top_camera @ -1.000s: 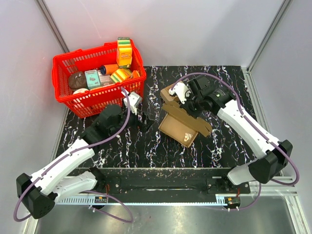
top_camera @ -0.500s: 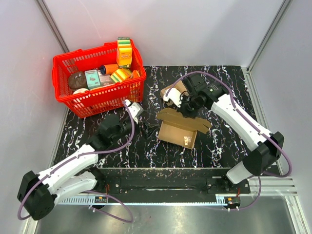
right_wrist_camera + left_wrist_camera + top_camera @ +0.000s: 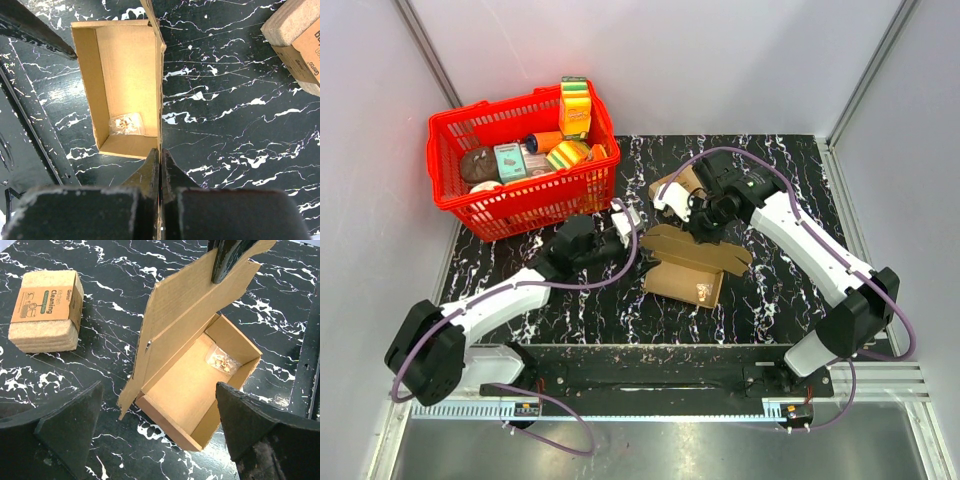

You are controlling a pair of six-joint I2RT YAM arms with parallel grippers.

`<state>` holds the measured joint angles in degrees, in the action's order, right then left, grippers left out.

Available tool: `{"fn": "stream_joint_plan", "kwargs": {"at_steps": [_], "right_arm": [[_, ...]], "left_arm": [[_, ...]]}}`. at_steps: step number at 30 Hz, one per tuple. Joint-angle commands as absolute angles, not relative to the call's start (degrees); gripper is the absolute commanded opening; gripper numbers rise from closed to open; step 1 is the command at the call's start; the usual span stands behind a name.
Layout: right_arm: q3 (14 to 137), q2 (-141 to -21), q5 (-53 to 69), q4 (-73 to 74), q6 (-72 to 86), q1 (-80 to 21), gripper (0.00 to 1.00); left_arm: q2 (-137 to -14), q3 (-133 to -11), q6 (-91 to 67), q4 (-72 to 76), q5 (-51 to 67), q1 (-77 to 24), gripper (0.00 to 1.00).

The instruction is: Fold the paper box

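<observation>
- Right tool (image 3: 160,154) is clamped shut on the raised lid flap of the plain brown corrugated cardboard paper box (image 3: 185,390).
- Left tool (image 3: 159,386) hovers just left of the box, jaws spread wide, gripping nothing.
- Box sits open-topped near the middle of the black, white-veined table (image 3: 780,290), with a small clear bag (image 3: 221,361) on its floor.
- Tan stack of cleaning pads (image 3: 45,310) in a brown paper sleeve lies nearby, apart from the box.
- Red plastic basket (image 3: 520,195) of groceries stands at the far left.

Brown paper box (image 3: 185,385) sits open, unprinted (lid flap (image 3: 190,300) apparently near upright).
</observation>
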<state>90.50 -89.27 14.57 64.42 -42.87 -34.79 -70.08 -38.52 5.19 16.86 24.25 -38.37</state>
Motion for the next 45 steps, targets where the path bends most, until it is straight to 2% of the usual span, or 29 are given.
{"fn": "stream_joint_plan", "kwargs": {"at_steps": [1,6,11,14,20,26,34,43,45], "right_arm": [[91.85,-87.80,15.56,65.30,-48.78,-35.16,0.00],[91.58,-87.36,15.38,65.22,-48.78,-35.16,0.00],[90.88,-86.66,15.03,64.95,-49.22,-35.16,0.00],[90.70,-86.40,15.03,64.95,-49.31,-35.16,0.00],[90.53,-86.31,14.24,64.60,-48.96,-35.16,0.00],[90.35,-86.84,14.06,64.34,-47.55,-35.16,0.00],[91.23,-87.28,13.97,64.34,-46.32,-35.16,0.00],[91.76,-87.63,14.33,64.34,-45.35,-35.16,0.00],[91.84,-87.71,14.24,64.16,-44.91,-35.16,0.00]], "left_arm": [[-71.62,-42.54,8.61,19.60,27.60,-37.62,0.99],[-74.88,-46.13,10.72,16.62,28.39,-37.35,0.90],[-76.46,-48.42,11.78,13.45,27.42,-37.35,0.70],[-76.90,-49.57,11.95,11.52,27.60,-37.35,0.62],[-76.29,-50.54,13.88,7.83,26.72,-37.35,0.59],[-76.03,-51.50,14.94,5.10,25.75,-37.35,0.50],[-76.55,-51.24,11.87,9.31,24.96,-37.35,0.29],[-78.05,-51.42,11.25,9.14,26.89,-37.35,0.17],[-78.13,-51.33,11.16,8.88,27.59,-37.35,0.10]]}}
